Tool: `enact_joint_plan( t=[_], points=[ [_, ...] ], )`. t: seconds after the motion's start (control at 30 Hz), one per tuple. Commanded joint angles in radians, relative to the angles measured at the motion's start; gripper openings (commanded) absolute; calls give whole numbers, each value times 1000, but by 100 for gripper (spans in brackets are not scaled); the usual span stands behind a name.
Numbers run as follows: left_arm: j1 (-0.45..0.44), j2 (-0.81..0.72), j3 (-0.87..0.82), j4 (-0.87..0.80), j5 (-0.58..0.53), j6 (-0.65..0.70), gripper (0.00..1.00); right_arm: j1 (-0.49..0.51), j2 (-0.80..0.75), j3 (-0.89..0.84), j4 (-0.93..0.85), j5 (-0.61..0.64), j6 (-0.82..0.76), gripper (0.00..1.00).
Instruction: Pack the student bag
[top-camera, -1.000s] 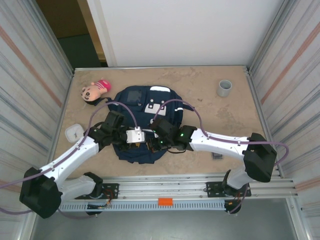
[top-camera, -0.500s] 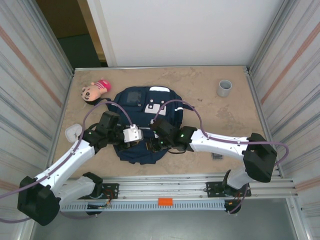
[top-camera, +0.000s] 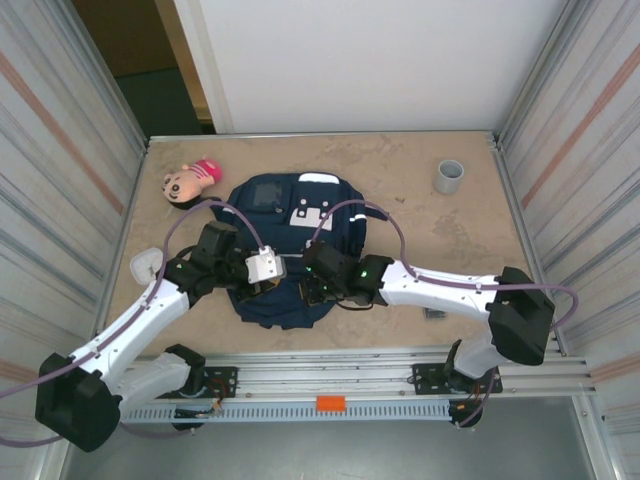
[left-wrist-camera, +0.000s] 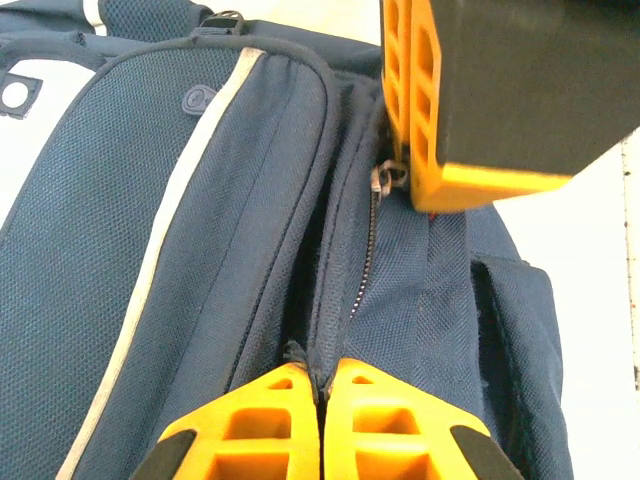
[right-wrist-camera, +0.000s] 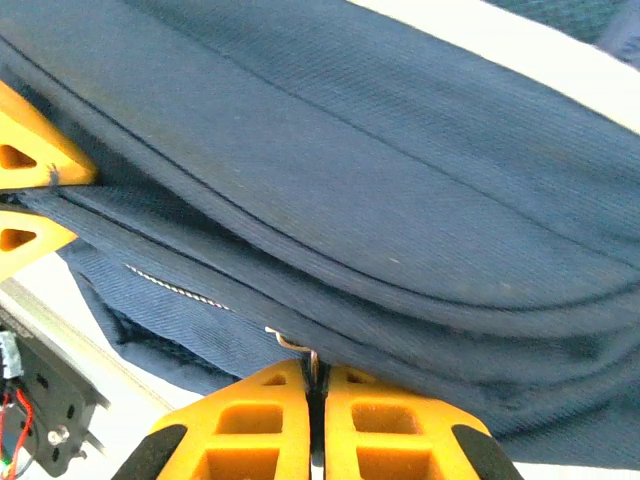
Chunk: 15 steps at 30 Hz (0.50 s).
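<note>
The student bag (top-camera: 268, 196) lies flat mid-table, navy blue with white patches; both grippers meet at its near end. In the left wrist view my left gripper (left-wrist-camera: 322, 385) is shut on a fold of the bag's fabric (left-wrist-camera: 335, 300) beside the zip line. Ahead of it, the right gripper's orange fingers (left-wrist-camera: 420, 110) pinch the metal zip pull (left-wrist-camera: 384, 178). The right wrist view shows my right gripper (right-wrist-camera: 315, 378) shut on that pull (right-wrist-camera: 296, 345), with the left gripper's fingertips (right-wrist-camera: 25, 165) at the left edge. From above, the left gripper (top-camera: 272, 288) and right gripper (top-camera: 305, 290) sit close together.
A plush doll head (top-camera: 188, 180) lies at the bag's far left corner. A grey cup (top-camera: 449, 176) stands far right. A white object (top-camera: 147, 265) sits by the left arm and a small dark item (top-camera: 433, 313) under the right forearm.
The left gripper has shut on the bag's fabric and rose slightly. The right gripper shifted a little right along the zip, staying on the pull.
</note>
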Motion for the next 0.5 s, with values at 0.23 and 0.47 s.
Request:
enact_joint_plan(
  t=[0.23, 0.47],
  points=[
    [12, -54, 18, -45, -126, 31, 1, -168, -263, -171, -187, 43, -45, 0],
    [0, -56, 67, -103, -70, 5, 33, -175, -302, -221, -34, -87, -91, 0]
  ],
)
